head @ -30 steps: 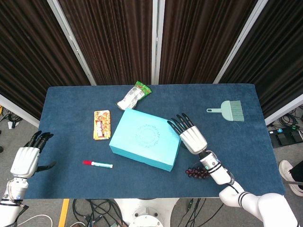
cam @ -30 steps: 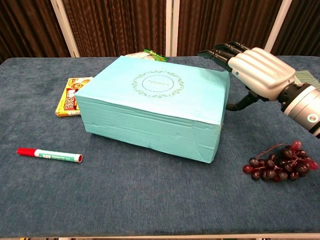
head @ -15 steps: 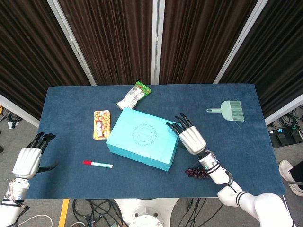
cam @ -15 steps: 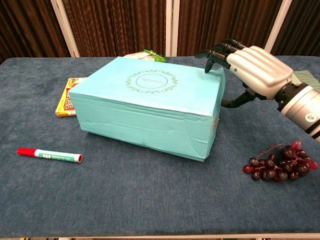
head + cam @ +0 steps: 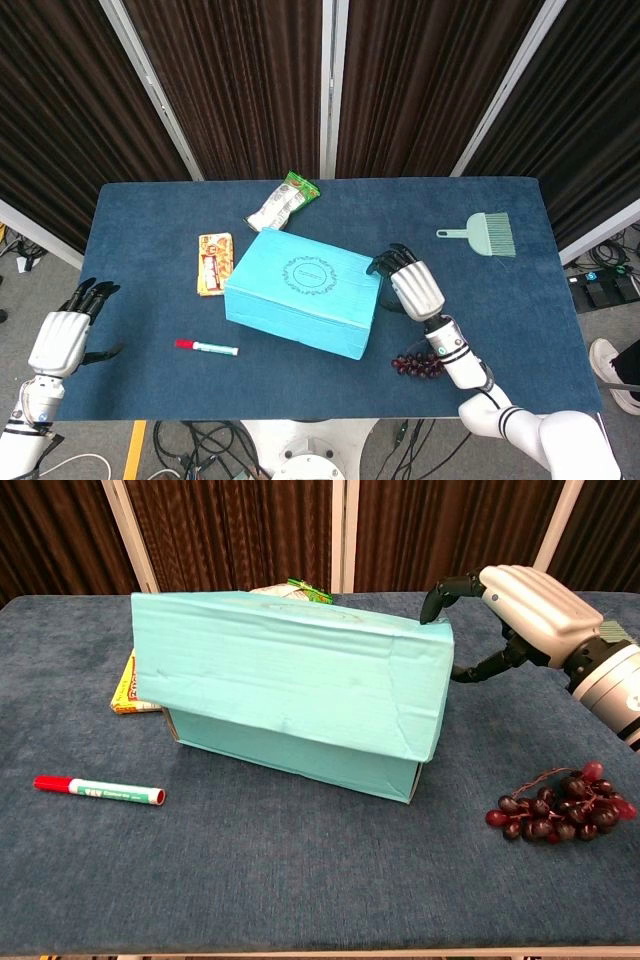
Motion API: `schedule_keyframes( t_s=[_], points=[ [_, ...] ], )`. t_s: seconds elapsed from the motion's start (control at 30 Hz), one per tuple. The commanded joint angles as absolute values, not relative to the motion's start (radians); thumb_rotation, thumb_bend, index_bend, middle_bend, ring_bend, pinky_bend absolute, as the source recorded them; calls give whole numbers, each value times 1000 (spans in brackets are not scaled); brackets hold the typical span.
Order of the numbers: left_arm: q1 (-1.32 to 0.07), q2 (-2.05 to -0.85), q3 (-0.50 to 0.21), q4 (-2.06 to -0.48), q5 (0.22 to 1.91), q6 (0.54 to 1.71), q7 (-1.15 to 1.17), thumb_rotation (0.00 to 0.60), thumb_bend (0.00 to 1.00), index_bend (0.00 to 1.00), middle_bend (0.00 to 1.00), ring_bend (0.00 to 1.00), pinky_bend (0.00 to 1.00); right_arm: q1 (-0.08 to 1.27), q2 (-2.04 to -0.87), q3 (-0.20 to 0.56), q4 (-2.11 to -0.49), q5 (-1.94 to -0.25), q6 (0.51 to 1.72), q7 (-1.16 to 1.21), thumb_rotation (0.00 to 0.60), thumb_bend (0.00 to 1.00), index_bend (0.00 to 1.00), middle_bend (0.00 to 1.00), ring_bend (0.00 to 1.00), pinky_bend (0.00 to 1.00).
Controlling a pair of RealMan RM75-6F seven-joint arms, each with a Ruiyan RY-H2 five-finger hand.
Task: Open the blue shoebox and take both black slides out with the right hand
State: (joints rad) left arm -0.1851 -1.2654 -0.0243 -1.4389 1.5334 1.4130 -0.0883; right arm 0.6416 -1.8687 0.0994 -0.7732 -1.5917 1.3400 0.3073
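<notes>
Blue shoebox point(image 5: 302, 303) sits mid-table overhead — we note the right hand point(image 5: 414, 288) gripping its lid's right edge, the left hand point(image 5: 62, 340) released, fingers apart. From the chest, its lid point(image 5: 290, 675) tilts up — fingertips point(image 5: 432, 600) hooked on the corner.

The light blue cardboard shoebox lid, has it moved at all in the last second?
Yes. The light blue cardboard shoebox lid has tipped up on its near side, pulled by the right hand, and now hides more of the yellow snack packet behind it.
</notes>
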Motion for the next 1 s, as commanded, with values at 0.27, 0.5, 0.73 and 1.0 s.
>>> schedule_keyframes(
  t_s=[0.27, 0.5, 0.73, 1.0],
  points=[
    [-190, -1261, -24, -1448, 1536, 1409, -81, 600, 110, 147, 139, 61, 339, 626, -1777, 202, -992, -1421, 1181, 549, 600, 163, 496, 561, 346, 305],
    [-197, -1260, -26, -1455, 1535, 1401, -76, 600, 109, 147, 138, 61, 340, 654, -1675, 291, -1146, -1283, 988, 681, 600, 163, 519, 578, 364, 323],
    [-202, -1263, -24, -1452, 1534, 1392, -75, 600, 109, 147, 138, 61, 342, 688, -1576, 389, -1270, -1094, 751, 782, 600, 167, 554, 602, 389, 349],
    [-203, -1266, -21, -1445, 1530, 1386, -80, 600, 109, 147, 138, 61, 343, 714, -1510, 503, -1276, -869, 460, 954, 600, 198, 559, 610, 393, 378]
  ],
)
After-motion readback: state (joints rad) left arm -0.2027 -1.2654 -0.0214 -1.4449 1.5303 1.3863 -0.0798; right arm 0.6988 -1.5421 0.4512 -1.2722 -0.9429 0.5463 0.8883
